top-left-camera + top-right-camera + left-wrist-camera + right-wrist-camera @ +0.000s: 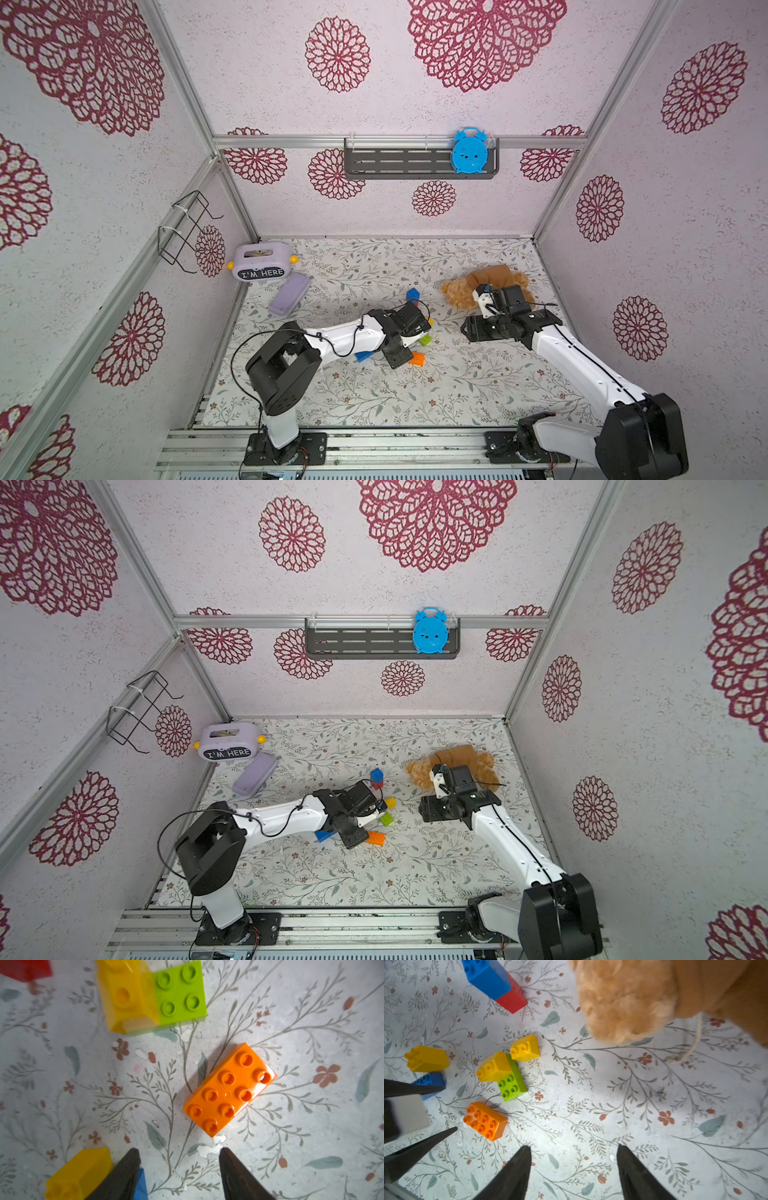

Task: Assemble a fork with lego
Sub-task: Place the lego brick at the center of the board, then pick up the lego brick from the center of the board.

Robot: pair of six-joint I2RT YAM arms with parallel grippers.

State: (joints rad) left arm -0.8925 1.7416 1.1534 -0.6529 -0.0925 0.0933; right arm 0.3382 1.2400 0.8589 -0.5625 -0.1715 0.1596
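Observation:
No fork is in view; the lego lies as loose bricks and two small stacks. An orange brick (pixel 228 1091) (pixel 485 1121) lies flat just ahead of my left gripper (pixel 178 1150), which is open with only the mat between its fingers. A yellow brick (pixel 124 995) sits on a lime green brick (pixel 180 991) (pixel 511 1084) further ahead. Beside the left fingers lie another yellow brick (pixel 79 1174) and a blue brick (pixel 430 1082). A third yellow brick (pixel 525 1048) lies loose. A blue-on-red stack (pixel 413 296) (pixel 496 982) stands behind. My right gripper (pixel 573 1147) hovers open and holds nothing, to the right of the bricks.
A brown plush toy (pixel 486 284) (pixel 633 997) lies right behind the right gripper, its string (pixel 693 1043) trailing on the mat. A purple "I'M HERE" box (pixel 259 262) and a purple case (pixel 289 295) sit at the back left. Walls close in on three sides.

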